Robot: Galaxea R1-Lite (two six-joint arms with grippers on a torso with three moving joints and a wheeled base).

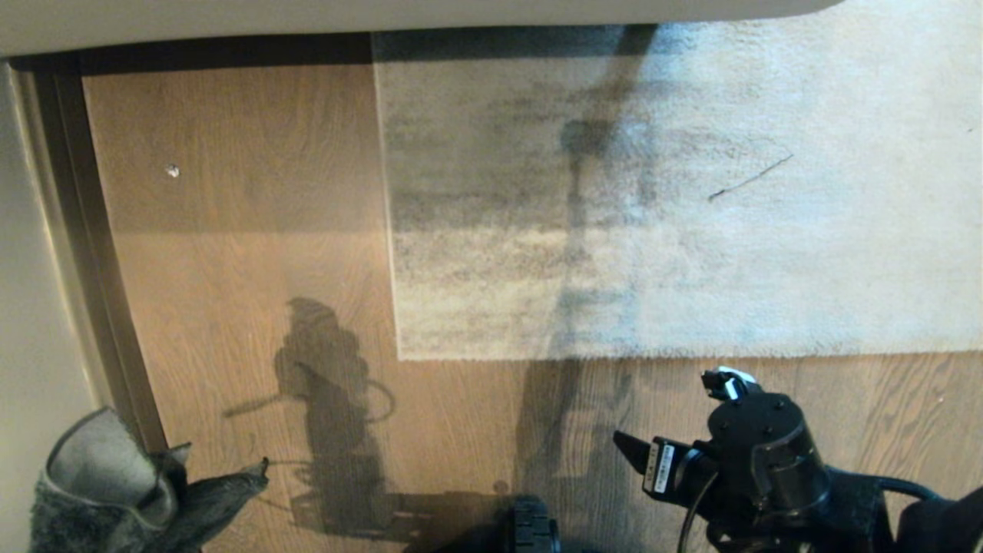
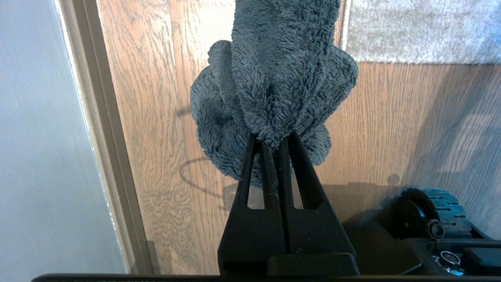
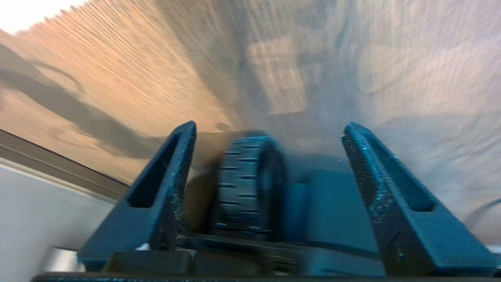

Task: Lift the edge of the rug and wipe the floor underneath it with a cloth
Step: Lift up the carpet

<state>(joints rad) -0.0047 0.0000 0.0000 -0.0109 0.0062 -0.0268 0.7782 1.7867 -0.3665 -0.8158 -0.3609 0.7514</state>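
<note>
Floor: light brown wood-grain planks (image 1: pixel 253 253), smooth and slightly glossy, crossed by dark shadows of the robot; a tiny pale speck (image 1: pixel 173 170) lies on the bare wood well to the left of the rug.
Rug: large grey-beige short-pile rug (image 1: pixel 691 230) with darker mottled streaks, lying flat over the upper right of the head view; a thin dark strand (image 1: pixel 749 179) lies on its pile.
Rug edge: the straight border and square corner (image 1: pixel 401 355) rest flat on the planks, not lifted.
Wall side: a pale wall (image 1: pixel 31 307) with a dark strip (image 1: pixel 100 253) along its foot runs down the left.
Cloth: dark grey fluffy cloth (image 2: pixel 274 78) with a lighter side, hanging bunched at the lower left of the head view, above the bare wood and well apart from the rug corner.
Left tool: the left tool (image 2: pixel 274 143) is pinched tight on a fold of the cloth.
Right tool: the right tool (image 3: pixel 270 133) stands spread wide and empty, low at the right of the head view, over the planks just short of the rug's near border; between its fingers a ribbed black wheel (image 3: pixel 242 188) of the base shows.
</note>
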